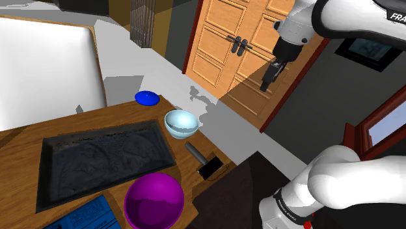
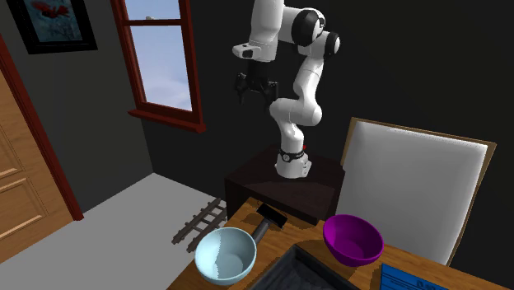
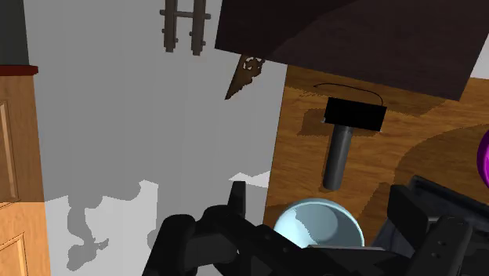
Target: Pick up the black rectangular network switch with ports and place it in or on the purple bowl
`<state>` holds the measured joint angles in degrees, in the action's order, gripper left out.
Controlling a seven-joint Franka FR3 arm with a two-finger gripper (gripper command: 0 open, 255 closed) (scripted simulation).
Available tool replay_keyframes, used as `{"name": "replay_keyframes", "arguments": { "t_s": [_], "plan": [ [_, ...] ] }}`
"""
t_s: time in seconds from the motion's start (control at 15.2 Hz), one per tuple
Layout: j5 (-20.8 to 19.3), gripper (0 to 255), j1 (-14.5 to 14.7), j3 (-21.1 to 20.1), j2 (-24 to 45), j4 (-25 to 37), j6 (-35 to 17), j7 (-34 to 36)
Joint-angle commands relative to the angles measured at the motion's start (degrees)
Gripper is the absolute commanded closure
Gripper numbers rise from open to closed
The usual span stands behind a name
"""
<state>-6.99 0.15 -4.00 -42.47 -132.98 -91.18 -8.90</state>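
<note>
- You're in a home: an ordinary domestic room, by the fittings & furniture.
- Panelled wooden double door [image 1: 218, 45] w/ dark handles [image 1: 239, 45], house-type joinery.
- Window [image 2: 161, 62] w/ red-brown frame & sill, blue sky and cloud outside.
- Framed picture [image 2: 53, 25] hangs on the dark wall [image 2: 206, 165], between door and window.
- Wooden table [image 1: 26, 140] carries tableware, i.e. a purple bowl [image 1: 154, 200] & a pale blue bowl [image 1: 181, 123].
- White panel w/ wood edging [image 2: 408, 181] stands at the table's edge, prob. a chair back.
- Plain grey floor [image 1: 149, 65], w/ a small ladder-like wooden rack [image 2: 200, 222] lying on it.
</note>
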Motion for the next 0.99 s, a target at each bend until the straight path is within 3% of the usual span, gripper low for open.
{"name": "replay_keyframes", "arguments": {
  "t_s": [0.0,0.92],
  "plan": [
    [0.00,0,0.00,0.00,0.00,0.00,0.00,0.00],
    [-4.55,0,8.07,1.29,7.55,-21.35,-26.37,-17.06]
  ]
}}
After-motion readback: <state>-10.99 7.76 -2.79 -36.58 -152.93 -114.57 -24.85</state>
